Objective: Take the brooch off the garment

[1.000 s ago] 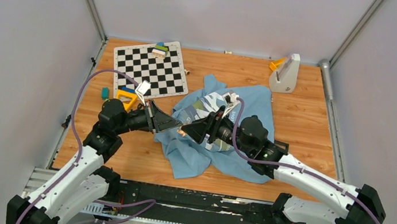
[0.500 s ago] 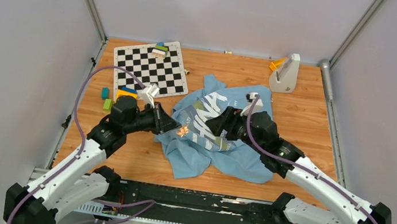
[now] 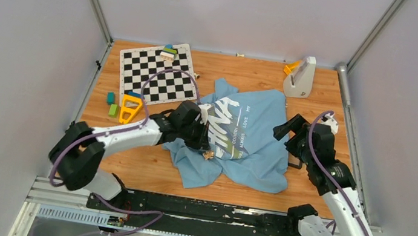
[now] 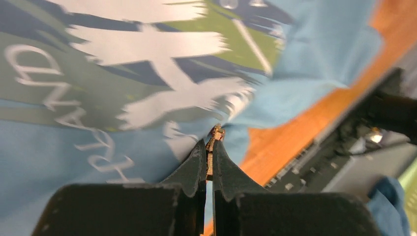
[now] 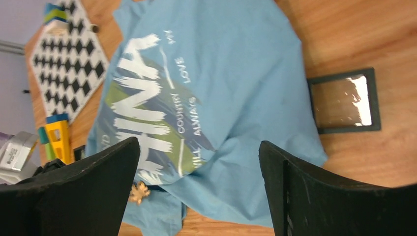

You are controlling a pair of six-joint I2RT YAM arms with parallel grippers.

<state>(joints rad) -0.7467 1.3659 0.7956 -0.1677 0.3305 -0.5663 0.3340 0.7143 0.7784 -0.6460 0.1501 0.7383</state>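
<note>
The light blue garment (image 3: 246,141) with white "CHINA" lettering lies crumpled on the wooden table, and it also shows in the right wrist view (image 5: 236,98). The brooch (image 3: 208,153) is a tiny orange-gold piece at the shirt's front left fold. My left gripper (image 3: 204,146) reaches over the shirt and is shut on the brooch (image 4: 212,147), which sticks out past the fingertips against the cloth (image 4: 74,147). My right gripper (image 3: 286,128) is open and empty, off the shirt's right edge. From the right wrist, the brooch (image 5: 139,191) shows beside the left finger (image 5: 88,187).
A checkerboard (image 3: 159,73) with a block stack (image 3: 169,52) lies at the back left. An orange triangular frame (image 3: 130,107) and small blocks (image 3: 111,103) sit left of the shirt. A white stand (image 3: 300,77) is at the back right. A black-framed plate (image 5: 344,101) lies by the shirt's right edge.
My left arm has swung right over the shirt and shut on the brooch. My right gripper has drawn back to the right, off the shirt, and stands open. The shirt lies flatter.
</note>
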